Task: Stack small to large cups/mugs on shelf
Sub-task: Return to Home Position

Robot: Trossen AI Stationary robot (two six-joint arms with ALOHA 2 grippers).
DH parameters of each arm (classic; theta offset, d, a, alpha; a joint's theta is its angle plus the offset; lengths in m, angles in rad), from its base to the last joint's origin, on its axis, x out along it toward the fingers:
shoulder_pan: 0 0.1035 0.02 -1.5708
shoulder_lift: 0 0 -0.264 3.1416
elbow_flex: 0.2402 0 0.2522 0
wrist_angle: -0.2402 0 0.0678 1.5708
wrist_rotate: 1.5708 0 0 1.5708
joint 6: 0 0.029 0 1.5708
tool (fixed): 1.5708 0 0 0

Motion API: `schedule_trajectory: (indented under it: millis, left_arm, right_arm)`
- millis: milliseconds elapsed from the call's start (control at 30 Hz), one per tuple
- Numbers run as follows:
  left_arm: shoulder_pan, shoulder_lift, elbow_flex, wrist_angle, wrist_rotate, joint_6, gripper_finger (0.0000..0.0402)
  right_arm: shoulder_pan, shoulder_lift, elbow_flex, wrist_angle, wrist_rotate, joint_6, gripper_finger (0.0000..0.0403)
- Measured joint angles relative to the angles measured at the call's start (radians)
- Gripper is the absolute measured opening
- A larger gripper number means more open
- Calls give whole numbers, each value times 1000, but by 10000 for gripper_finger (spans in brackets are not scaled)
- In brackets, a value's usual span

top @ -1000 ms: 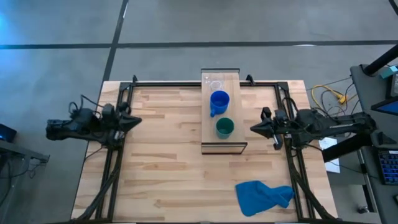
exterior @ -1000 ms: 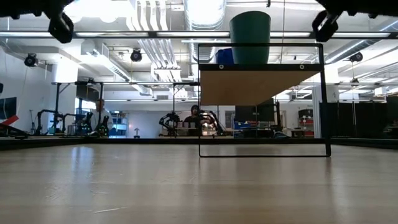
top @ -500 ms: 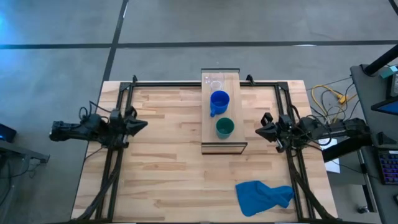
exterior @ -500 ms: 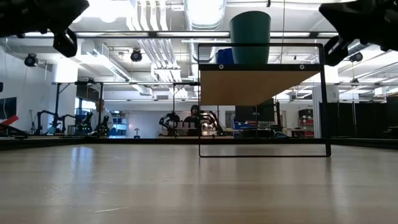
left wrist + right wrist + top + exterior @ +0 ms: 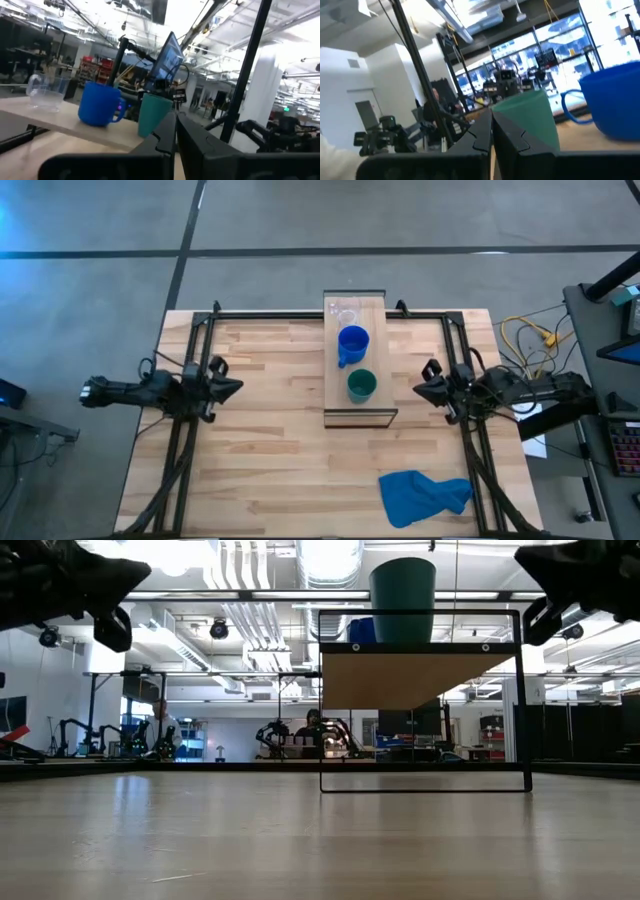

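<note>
The shelf (image 5: pixel 355 415) stands at the table's middle far part. On it, in a row, stand the tiny clear cup (image 5: pixel 345 311) at the far end, the blue mug (image 5: pixel 352 343) in the middle and the dark green cup (image 5: pixel 361 385) at the near end. All three show in the left wrist view: clear cup (image 5: pixel 45 90), blue mug (image 5: pixel 100 104), green cup (image 5: pixel 152 115). My left gripper (image 5: pixel 236 387) is shut and empty at the table's left side. My right gripper (image 5: pixel 418 390) is shut and empty at the right side, level with the green cup (image 5: pixel 530 120).
A crumpled blue cloth (image 5: pixel 422 496) lies near the table's near right corner. Dark frame rails run along the table's left (image 5: pixel 190 420) and right (image 5: pixel 470 440) sides. In the low view the shelf board (image 5: pixel 420 675) stands raised on a thin dark frame. Cables (image 5: pixel 530 340) lie beyond the right edge.
My left gripper has moved toward the table's right, nearer the shelf, and lower. My right gripper has drawn back slightly toward the table's right edge and also lower. The cups and shelf have stayed where they were.
</note>
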Motion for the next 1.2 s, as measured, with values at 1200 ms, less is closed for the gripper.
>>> schedule_trajectory:
  millis: [1200]
  left_arm:
    - [1, 57, 0, -249, -1, 0, 1]
  right_arm:
    - [1, 8, 2, -430, -297, 80, 9]
